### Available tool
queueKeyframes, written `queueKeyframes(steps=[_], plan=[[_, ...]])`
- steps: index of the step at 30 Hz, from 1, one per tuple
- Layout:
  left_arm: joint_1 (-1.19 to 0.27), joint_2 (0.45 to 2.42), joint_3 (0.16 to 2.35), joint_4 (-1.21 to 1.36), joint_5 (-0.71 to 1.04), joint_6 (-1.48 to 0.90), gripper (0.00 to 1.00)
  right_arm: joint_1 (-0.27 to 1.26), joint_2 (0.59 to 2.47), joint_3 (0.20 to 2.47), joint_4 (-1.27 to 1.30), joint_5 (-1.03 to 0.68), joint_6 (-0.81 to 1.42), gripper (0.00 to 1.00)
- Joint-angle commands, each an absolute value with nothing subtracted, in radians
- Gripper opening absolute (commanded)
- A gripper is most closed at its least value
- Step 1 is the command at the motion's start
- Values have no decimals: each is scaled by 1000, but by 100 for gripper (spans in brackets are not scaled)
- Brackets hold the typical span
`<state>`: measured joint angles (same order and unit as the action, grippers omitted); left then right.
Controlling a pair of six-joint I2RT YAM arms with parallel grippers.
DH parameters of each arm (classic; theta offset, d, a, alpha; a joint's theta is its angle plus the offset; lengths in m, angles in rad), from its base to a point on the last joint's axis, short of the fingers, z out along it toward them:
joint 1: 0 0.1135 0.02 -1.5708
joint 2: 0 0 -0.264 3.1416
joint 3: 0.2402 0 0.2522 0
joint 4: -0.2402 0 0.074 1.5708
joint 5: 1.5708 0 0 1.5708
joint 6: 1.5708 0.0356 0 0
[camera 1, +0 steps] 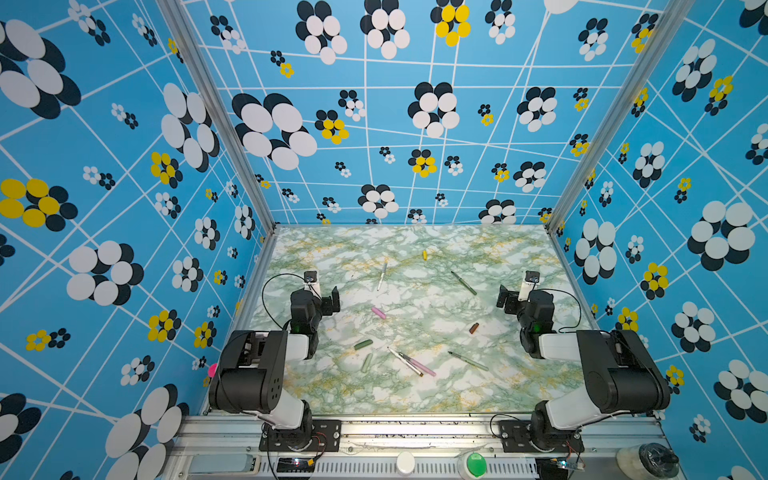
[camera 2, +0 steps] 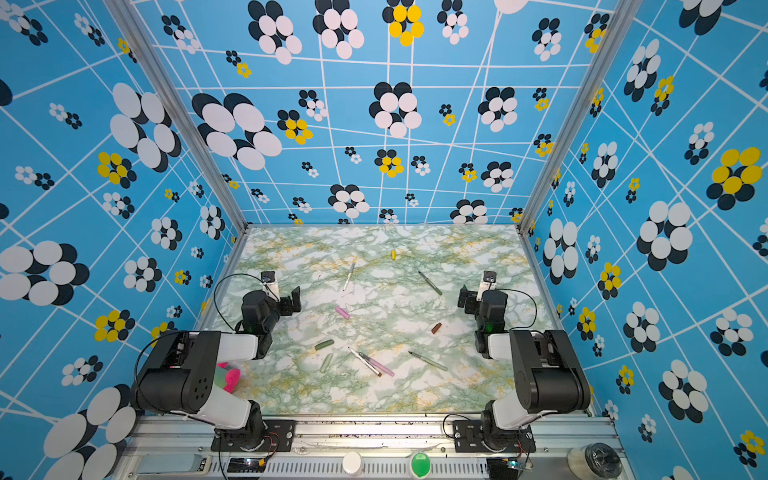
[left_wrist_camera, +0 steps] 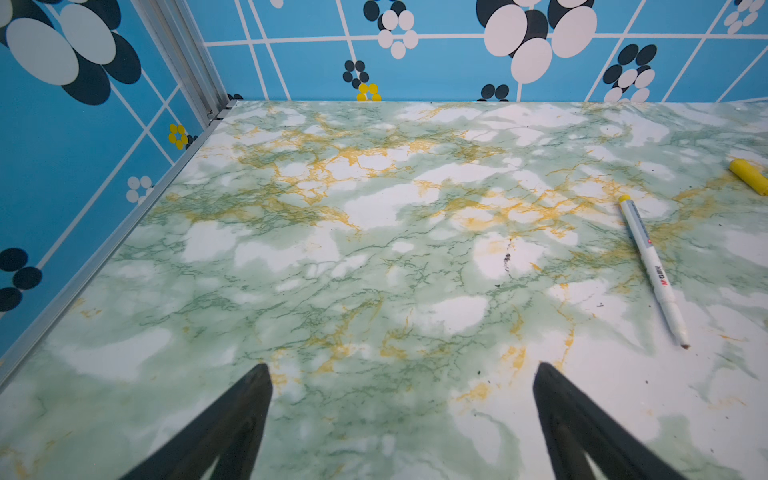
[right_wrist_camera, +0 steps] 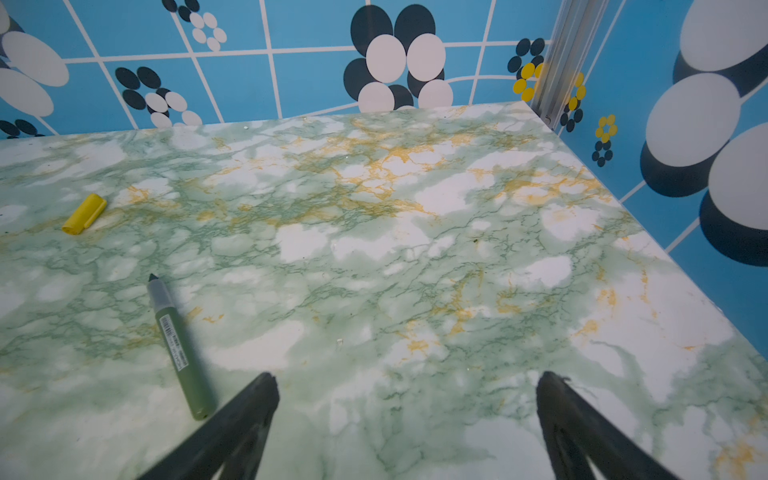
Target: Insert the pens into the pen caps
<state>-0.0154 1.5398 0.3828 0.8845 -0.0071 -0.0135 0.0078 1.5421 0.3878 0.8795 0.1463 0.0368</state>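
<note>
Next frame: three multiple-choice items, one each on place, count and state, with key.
1. The yellow cap lies: A. beside the pink pen; B. at the far end of the table, beyond every pen; C. in a gripper.
2. Loose caps on the table: A. three; B. four; C. five.
3. The grippers: A. both open, empty; B. left shut on a pen; C. right shut on a cap.
Key: B, nothing lies behind it in both top views; C, it plus pink cap, brown cap, dark green cap, pale green cap; A, left gripper and right gripper show spread fingers, only table between.
</note>
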Motion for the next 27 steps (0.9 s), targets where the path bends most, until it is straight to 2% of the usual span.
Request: queueKeyframes(steps=[1,9,11,12,15,17,20,23,27], plan=[[-21,1546,387,907,-7,0,99,11,1544,390,890,136,31,99],[-15,1546,389,903,5,-6,99,13,1544,390,891,139,30,99],[-18,1544,385,912,-2,-2,99,14,1528,395,879,210,56,99],[-21,1526,390,893,-33,-9,99,13,1494,410,827,257,72,99],[-22,1404,491,610,-111,-36,99,11,1355,570,417,391,144,99],[-21,1337,577,441,-125,-68,99,12,1300,685,210,403,207,99],[-15,1252,711,211,-86,-192,99,12,1242,795,-11,392,416,99],[4,1201,782,83,-46,-409,99,11,1158,790,2,209,433,99],[117,1167,757,160,274,-572,99,12,1100,801,8,22,424,99]])
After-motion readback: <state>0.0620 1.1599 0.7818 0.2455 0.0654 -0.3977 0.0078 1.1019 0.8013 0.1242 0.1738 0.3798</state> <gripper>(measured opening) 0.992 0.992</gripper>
